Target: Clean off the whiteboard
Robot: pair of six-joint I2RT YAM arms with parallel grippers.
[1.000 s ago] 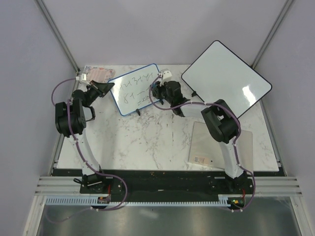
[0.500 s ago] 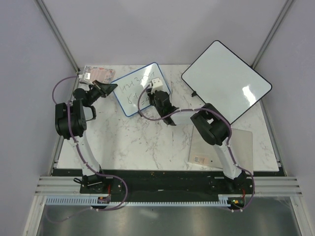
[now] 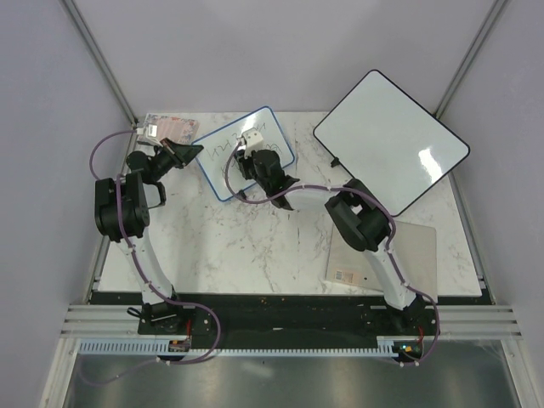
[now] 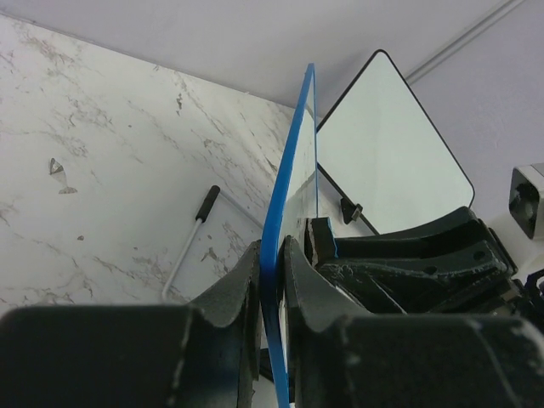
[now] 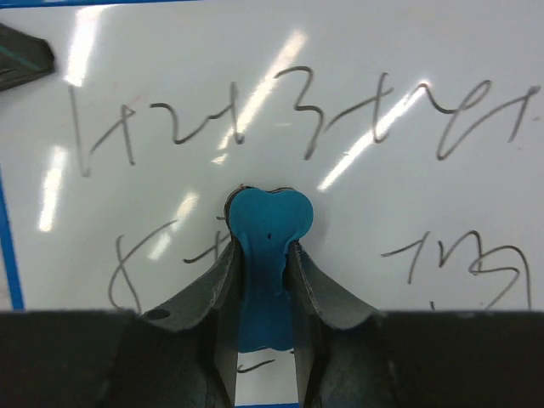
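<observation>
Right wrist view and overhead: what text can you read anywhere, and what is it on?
Small blue-framed whiteboard: black handwritten scribbles in two rows, no readable word; one mark resembles "3", another "8".
Barcode label on the flat beige sheet: too small to read.
Pinkish printed card, far left of the overhead view: too small to read.
Large black-framed whiteboard: blank.
Blue pad in the right claw: no lettering.
</observation>
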